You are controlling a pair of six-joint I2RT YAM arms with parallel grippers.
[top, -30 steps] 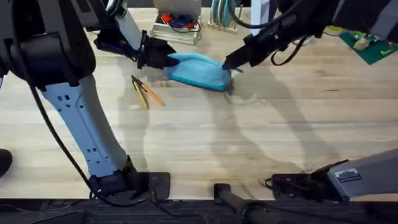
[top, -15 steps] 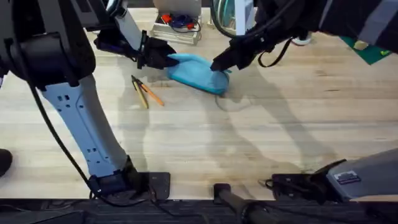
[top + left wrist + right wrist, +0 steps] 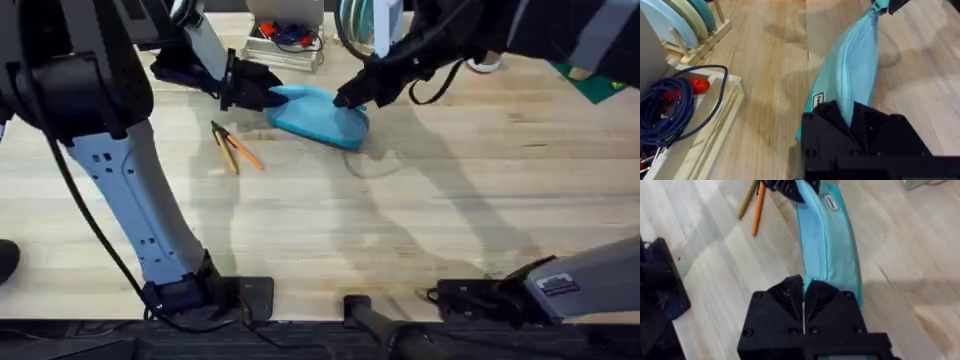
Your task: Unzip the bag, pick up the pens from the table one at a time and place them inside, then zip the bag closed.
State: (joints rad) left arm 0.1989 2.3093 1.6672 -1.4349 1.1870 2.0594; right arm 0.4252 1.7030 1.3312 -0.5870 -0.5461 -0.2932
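Left arm raised from its near-left base, reaching to the far side; left end effector (image 3: 262,92) clamped tight on fabric, fingers (image 3: 830,117) pinched together. Right arm extended from near right across the middle; right end effector (image 3: 345,98) closed, fingers (image 3: 790,292) meeting around a thin tab.
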